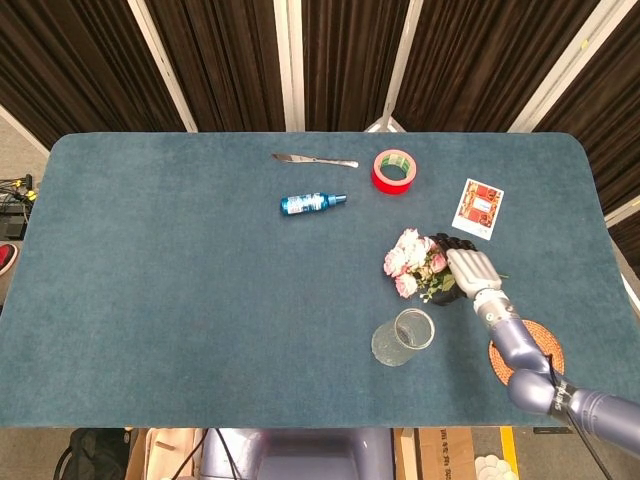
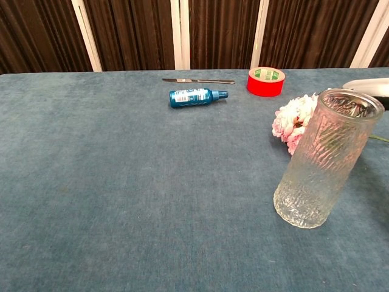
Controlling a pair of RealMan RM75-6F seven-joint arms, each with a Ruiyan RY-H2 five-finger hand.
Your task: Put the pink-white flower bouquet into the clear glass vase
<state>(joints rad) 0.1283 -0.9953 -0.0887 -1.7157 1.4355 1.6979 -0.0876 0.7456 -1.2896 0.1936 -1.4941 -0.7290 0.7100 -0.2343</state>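
Note:
The pink-white flower bouquet (image 1: 413,263) lies on the blue table, blooms to the left and green stem to the right; in the chest view the bouquet (image 2: 293,121) shows partly behind the vase. The clear glass vase (image 1: 402,337) stands upright just in front of it, and the vase (image 2: 325,159) is large at the right of the chest view. My right hand (image 1: 470,270) is over the bouquet's stem and leaves, its dark fingers and thumb spread on either side of the greenery, holding nothing that I can see. Only a silvery edge of the right hand (image 2: 371,86) shows in the chest view. My left hand is out of sight.
A red tape roll (image 1: 393,170), a blue spray bottle (image 1: 312,203) and a knife (image 1: 314,160) lie toward the back. A printed card (image 1: 478,208) lies behind the hand. A woven coaster (image 1: 528,355) lies partly under my right forearm.

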